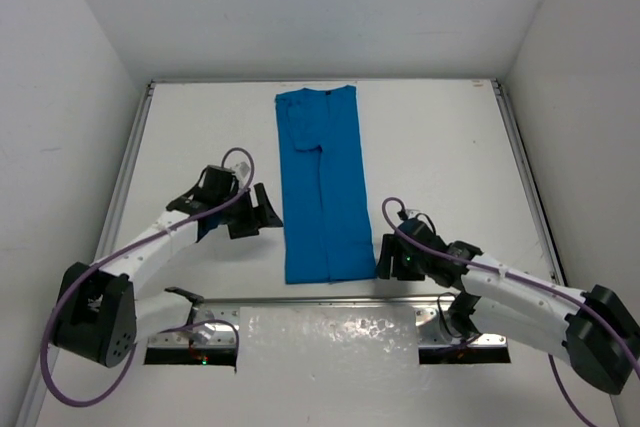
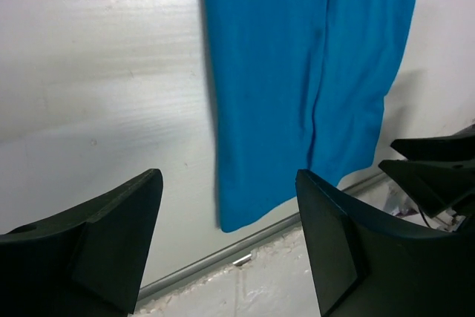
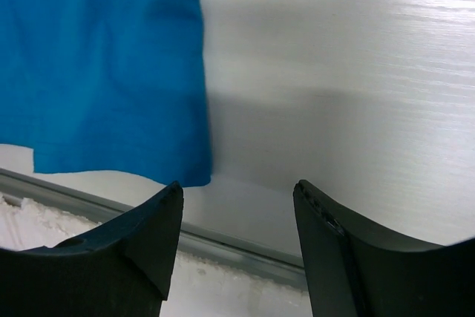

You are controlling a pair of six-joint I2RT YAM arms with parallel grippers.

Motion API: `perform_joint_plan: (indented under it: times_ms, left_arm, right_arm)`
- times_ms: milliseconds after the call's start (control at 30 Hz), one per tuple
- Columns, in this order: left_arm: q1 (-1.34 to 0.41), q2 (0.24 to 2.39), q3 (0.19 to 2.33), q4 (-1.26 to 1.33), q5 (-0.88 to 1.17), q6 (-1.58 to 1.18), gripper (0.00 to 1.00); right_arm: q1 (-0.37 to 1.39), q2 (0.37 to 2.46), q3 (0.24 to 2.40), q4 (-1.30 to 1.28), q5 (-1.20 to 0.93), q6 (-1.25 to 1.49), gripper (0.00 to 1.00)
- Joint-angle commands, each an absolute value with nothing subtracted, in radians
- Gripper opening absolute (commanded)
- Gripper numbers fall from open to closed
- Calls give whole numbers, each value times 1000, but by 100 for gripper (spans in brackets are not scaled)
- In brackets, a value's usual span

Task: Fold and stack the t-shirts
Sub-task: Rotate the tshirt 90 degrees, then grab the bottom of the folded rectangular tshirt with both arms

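The left claw (image 1: 266, 213) hangs open beside the t-shirt (image 1: 320, 187), a long folded strip lying down the middle of the counter (image 1: 440, 147), and the right claw (image 1: 384, 257) gapes empty at its near right corner, where the crosswise fold, likely next, calls for gripping both near corners.

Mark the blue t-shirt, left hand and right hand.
blue t-shirt (image 1: 322, 187), top view, middle of the cloth.
left hand (image 2: 227, 177), left wrist view, midway between fingertips.
right hand (image 3: 237, 185), right wrist view, midway between fingertips.
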State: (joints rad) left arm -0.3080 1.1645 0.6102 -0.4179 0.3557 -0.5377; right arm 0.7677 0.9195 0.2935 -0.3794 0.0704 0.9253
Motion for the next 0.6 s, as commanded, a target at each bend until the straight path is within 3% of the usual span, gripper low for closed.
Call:
perform_joint_plan:
  times_ms: [0, 567]
  left_arm:
    - [-340, 1135, 560, -341, 391, -606, 70]
    - [-511, 1098, 422, -365, 335, -761, 71]
  right_arm:
    - [767, 922, 272, -279, 31, 951, 61]
    - [782, 999, 259, -206, 46, 997, 61]
